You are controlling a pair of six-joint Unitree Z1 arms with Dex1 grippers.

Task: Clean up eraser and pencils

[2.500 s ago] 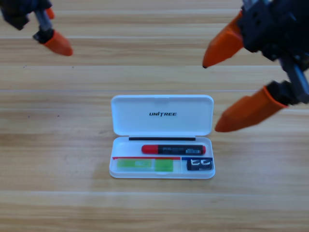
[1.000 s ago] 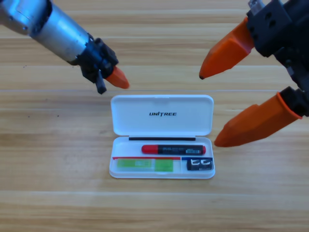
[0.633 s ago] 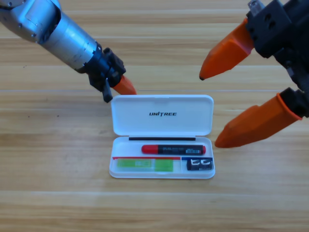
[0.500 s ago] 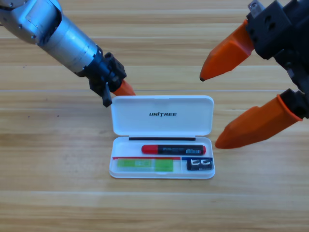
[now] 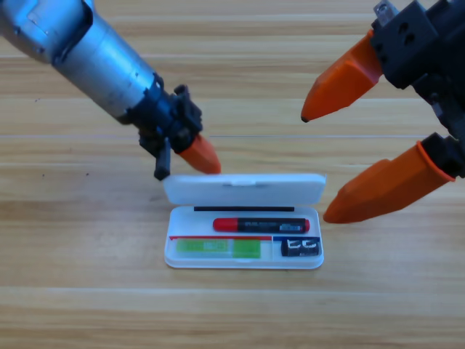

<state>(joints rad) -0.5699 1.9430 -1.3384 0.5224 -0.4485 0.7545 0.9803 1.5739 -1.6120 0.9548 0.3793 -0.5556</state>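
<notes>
While the left gripper [image 5: 197,154] (jaw gap hidden) touched the white plastic case's lid [image 5: 243,187] at its 10 o'clock edge, the right gripper [image 5: 320,166] waited at 3 o'clock, jaws apart.

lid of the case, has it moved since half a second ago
Yes. The lid has tipped forward toward the tray, pushed from behind by the left gripper.

My left gripper [image 5: 190,154] has come down from the top-left corner to the case's far left corner — and the white lid [image 5: 244,188], wide open a moment ago, now tips forward on its hinge, showing only a narrow band.
</notes>
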